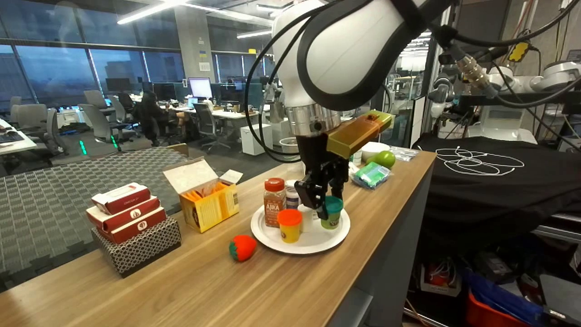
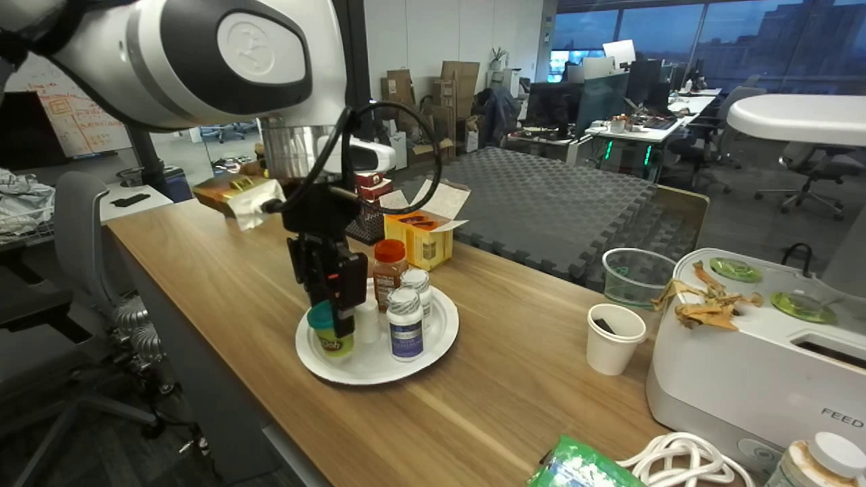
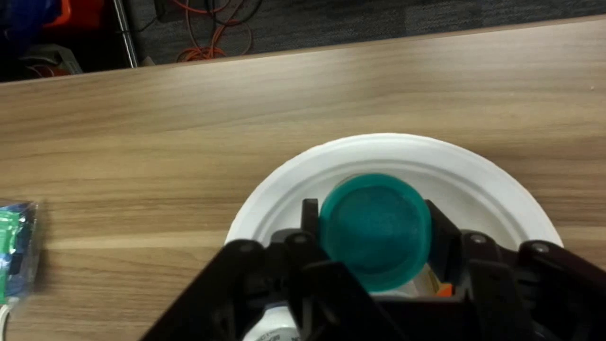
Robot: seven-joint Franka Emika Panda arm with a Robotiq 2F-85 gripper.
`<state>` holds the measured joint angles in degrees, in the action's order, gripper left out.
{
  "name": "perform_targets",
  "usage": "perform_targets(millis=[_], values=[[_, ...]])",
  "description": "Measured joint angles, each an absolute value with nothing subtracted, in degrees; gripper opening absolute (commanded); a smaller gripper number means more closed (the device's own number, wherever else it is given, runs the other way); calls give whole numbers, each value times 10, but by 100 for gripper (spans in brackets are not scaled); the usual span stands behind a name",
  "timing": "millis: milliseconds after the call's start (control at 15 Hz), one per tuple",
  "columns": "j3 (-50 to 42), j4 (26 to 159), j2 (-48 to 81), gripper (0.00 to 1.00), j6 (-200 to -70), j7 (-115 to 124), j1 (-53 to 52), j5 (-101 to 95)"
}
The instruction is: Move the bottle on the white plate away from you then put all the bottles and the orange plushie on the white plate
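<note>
"On the round white plate [image 1: 313, 244], taking its rim farthest from the camera as twelve o'clock, how much is done?"

"Most of it, I'd judge, if tubs count as bottles. The red-capped clear bottle of reddish spice [image 1: 274, 206] stands near ten o'clock, the orange-lidded yellow plastic tub [image 1: 289, 229] at seven, and a plain white cylinder [image 1: 306, 221] close to the middle."

"Any others?"

"By the same clock in an exterior view, a white bottle with a purple label [image 2: 406, 331] is upright at four, a second white bottle [image 2: 416, 279] just behind it."

"And the black two-fingered gripper [image 3: 374, 231]?"

"Pinching the teal-lidded green plastic tub [image 1: 335, 212], one finger either side, at three o'clock. Its base seems to meet the plate, so letting go probably comes next."

"What's left, then?"

"The orange-red strawberry-shaped plushie [image 1: 244, 247]. It lies on the brown wood-grain table [image 1: 218, 290], just outside the rim at eight o'clock. Well off the plate, toward four, sits a white-capped bottle [image 2: 839, 454], partly cut off; I can't say whether it counts."

"And the opening push?"

"One moment can't settle that."
</note>
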<state>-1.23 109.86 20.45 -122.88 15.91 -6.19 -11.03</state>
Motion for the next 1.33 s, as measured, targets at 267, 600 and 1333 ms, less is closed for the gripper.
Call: perform_targets(millis=[267, 600, 1333], values=[[-13, 1093, 225, 28, -1242, 159, -54, -110], [-13, 1087, 238, 28, -1262, 159, -54, -109], [-13, 1084, 231, 100, -1263, 173, -69, -145]])
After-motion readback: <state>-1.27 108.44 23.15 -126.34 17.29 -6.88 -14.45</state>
